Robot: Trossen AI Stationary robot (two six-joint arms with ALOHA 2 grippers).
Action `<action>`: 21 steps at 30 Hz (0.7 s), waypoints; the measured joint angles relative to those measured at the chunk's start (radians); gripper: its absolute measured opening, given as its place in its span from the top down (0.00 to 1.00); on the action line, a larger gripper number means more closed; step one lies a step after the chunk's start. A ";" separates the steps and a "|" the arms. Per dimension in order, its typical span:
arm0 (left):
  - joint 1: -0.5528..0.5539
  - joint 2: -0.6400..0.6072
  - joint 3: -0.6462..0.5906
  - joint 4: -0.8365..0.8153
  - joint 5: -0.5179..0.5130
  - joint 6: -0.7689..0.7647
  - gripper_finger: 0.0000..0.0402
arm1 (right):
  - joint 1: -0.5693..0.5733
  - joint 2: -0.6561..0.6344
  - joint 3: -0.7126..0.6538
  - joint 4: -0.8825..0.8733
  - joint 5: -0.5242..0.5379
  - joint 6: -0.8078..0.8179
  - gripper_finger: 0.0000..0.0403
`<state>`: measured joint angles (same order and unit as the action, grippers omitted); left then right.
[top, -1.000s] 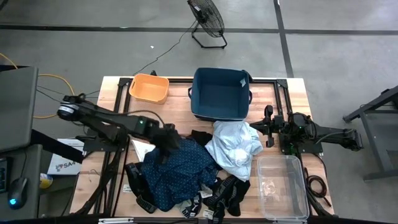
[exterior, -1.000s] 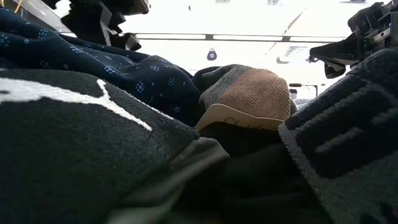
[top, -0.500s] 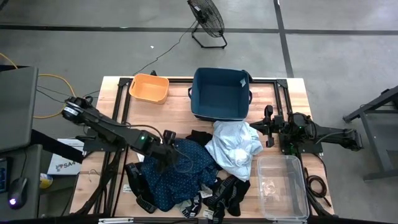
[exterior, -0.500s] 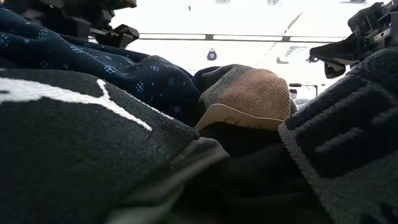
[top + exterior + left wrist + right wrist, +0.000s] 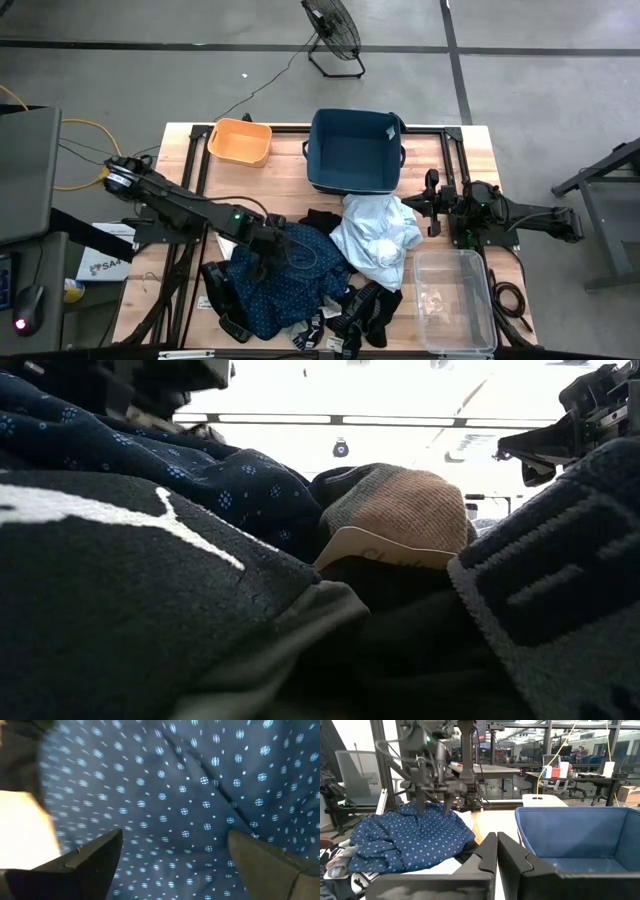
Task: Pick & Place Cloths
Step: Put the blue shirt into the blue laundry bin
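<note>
My left gripper (image 5: 272, 243) sits low over the dark-blue patterned shirt (image 5: 280, 280) with its fingers spread apart and nothing between them yet; from above I note it at the upper edge of the cloth heap in the middle of the table (image 5: 180, 180), with the pale blue-white shirt (image 5: 378, 236) just beside, black pieces (image 5: 365, 312) at the near edge, and the navy bin (image 5: 355, 150) beyond, with nothing visible in it. My right gripper (image 5: 432, 203) waits at the table's right side. The low view is largely blocked by black fabric with a white mark (image 5: 120, 620); it shows a brown-and-grey knit piece on the heap, which the overhead picture does not resolve. My left wrist view confirms the approach: both open fingers (image 5: 85, 865) frame dotted fabric close ahead, though contact cannot be judged. The right wrist view shows that arm's fingers (image 5: 485, 857) pressed together, and it gives the only side-on look at my left gripper above the shirt. Risk, in my judgement: closing on a shallow fold could let the shirt slip, and a tangled neighbour may drag along.
</note>
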<state>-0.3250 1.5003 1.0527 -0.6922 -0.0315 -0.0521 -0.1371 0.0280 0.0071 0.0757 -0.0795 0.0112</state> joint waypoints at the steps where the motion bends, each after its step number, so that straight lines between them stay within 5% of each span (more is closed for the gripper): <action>1: 0.005 0.013 0.000 0.007 0.021 0.002 0.12 | 0.000 0.000 0.000 0.001 0.000 0.000 0.99; 10: 0.019 0.072 0.001 0.069 0.070 0.063 0.16 | 0.000 0.000 0.000 -0.007 0.000 0.000 0.99; 21: 0.077 0.109 0.001 0.072 0.080 0.074 0.63 | 0.000 0.000 0.000 -0.012 0.000 0.000 0.99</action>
<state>-0.2479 1.6096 1.0534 -0.6202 0.0482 0.0223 -0.1373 0.0280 0.0071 0.0640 -0.0799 0.0109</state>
